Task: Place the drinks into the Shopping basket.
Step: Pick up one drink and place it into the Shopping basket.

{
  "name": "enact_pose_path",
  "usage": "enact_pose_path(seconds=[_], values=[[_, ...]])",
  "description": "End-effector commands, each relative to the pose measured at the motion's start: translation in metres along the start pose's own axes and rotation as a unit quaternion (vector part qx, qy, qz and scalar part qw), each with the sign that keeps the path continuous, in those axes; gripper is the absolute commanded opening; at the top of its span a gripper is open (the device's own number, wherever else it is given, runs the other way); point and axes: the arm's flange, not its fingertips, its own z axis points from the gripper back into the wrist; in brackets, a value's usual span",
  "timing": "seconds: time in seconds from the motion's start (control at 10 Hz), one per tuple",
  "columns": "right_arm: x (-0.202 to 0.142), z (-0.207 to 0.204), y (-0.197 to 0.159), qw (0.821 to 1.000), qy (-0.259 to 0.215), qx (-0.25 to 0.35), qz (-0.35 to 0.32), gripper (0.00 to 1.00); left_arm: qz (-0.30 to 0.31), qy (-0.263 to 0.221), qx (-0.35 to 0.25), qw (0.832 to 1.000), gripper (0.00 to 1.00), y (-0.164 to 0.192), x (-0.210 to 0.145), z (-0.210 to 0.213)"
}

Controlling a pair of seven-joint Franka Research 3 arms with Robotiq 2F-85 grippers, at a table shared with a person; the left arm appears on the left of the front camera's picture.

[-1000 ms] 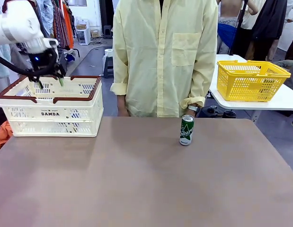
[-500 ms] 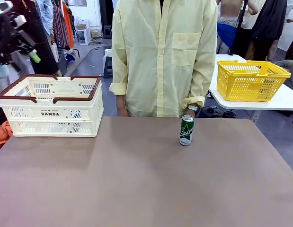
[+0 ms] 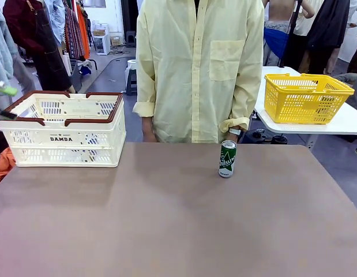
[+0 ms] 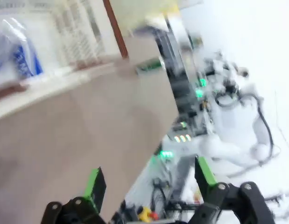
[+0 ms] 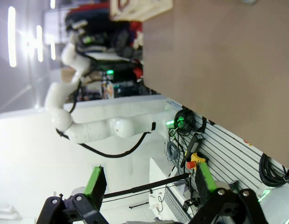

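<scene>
A green can (image 3: 227, 158) with white lettering stands upright on the brown table, right of centre, in front of the person. The cream Shopping basket (image 3: 63, 130) with brown handles sits at the far left. One green fingertip (image 3: 6, 89) of my left gripper pokes in at the left edge, beside the basket. In the blurred left wrist view my left gripper (image 4: 149, 182) is open and empty; the basket (image 4: 65, 37) shows at upper left with a blue and white shape (image 4: 25, 58) inside. My right gripper (image 5: 149, 179) is open and empty, off the table's side.
A person in a pale yellow shirt (image 3: 198, 69) stands at the far edge, arms down. A yellow mesh basket (image 3: 305, 98) rests on a white side table at the right. The brown table (image 3: 166, 219) is bare in front and in the middle.
My left gripper lifted out of the Shopping basket and swung away to the left, almost out of the front view. The green can has not moved.
</scene>
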Motion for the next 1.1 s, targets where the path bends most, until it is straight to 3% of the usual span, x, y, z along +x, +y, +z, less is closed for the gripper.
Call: enact_pose_path(seconds=[0.0, 0.1, 1.0], values=[[-0.002, 0.002, 0.000, 1.000, 0.005, -0.007, 0.010, 1.00, -0.009, 0.112, 0.025, 0.993, 1.00, -0.005, 0.053, -0.019], [-0.002, 0.002, 0.000, 1.000, 0.005, -0.007, 0.010, 1.00, 0.000, 0.000, 0.000, 1.000, 1.00, 0.000, 0.000, 0.000], [-0.002, 0.002, 0.000, 1.000, 0.005, -0.007, 0.010, 1.00, 0.000, 0.000, 0.000, 1.000, 1.00, 0.000, 0.000, 0.000]])
